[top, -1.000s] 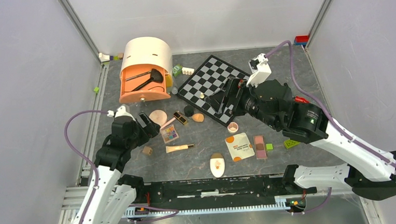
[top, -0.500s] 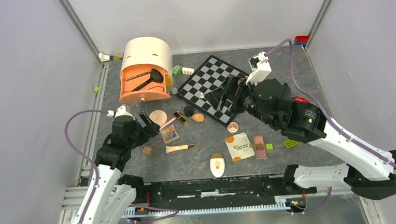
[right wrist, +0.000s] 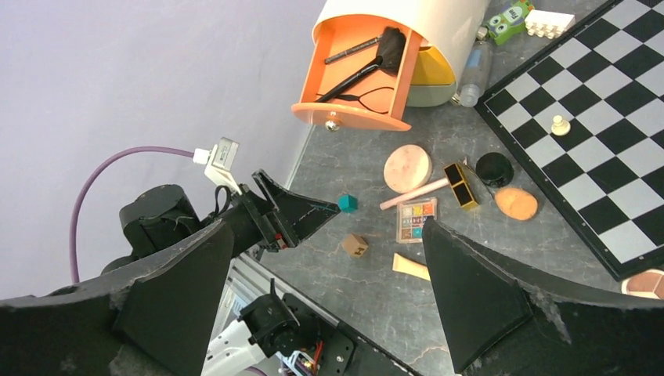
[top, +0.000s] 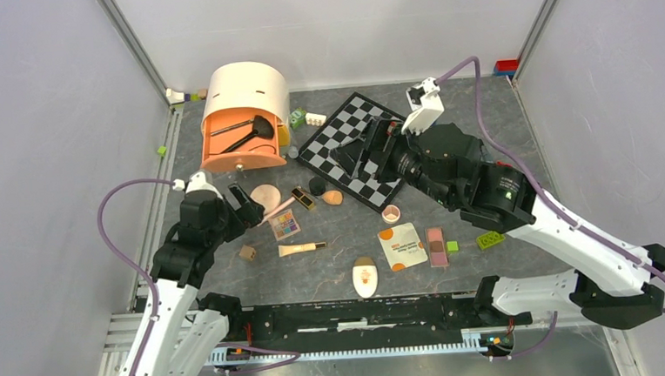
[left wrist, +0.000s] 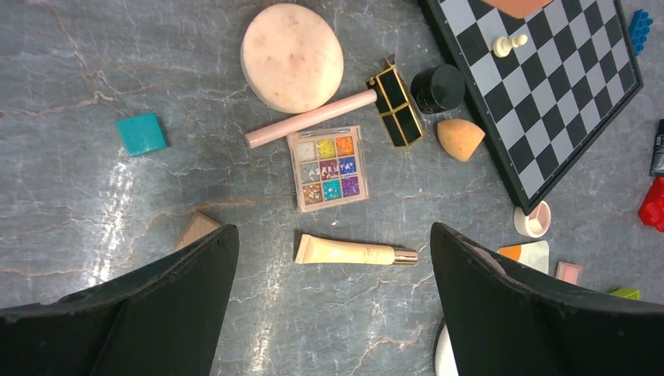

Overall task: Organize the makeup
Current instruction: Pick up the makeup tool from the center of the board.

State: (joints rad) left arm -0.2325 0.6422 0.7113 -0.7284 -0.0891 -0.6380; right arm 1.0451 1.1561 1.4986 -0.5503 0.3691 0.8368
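Observation:
The makeup lies scattered on the grey table. A round peach compact (left wrist: 292, 56), a multicolour eyeshadow palette (left wrist: 327, 168), a cream tube (left wrist: 356, 251), a pink stick (left wrist: 311, 118) and an orange sponge (left wrist: 460, 139) lie below my left gripper (left wrist: 333, 233). That gripper hovers open and empty. A white-orange sachet (top: 402, 246), a blush palette (top: 436, 245) and a cream oval (top: 365, 277) lie nearer the front. Brushes (right wrist: 368, 59) rest in the orange drawer (top: 241, 141). My right gripper (top: 360, 147) hangs open and empty above the chessboard (top: 343, 126).
A white pawn (left wrist: 507, 45) stands on the chessboard. A teal cube (left wrist: 142, 133) and a wooden cube (left wrist: 196, 229) lie left of the palette. Green bricks (top: 489, 239) sit at the right and toy bricks (top: 306, 118) behind the board. The enclosure's walls close off three sides.
My right arm has shifted slightly left and toward the back over the chessboard. My left arm has risen slightly. Both grippers stay open and no object has moved.

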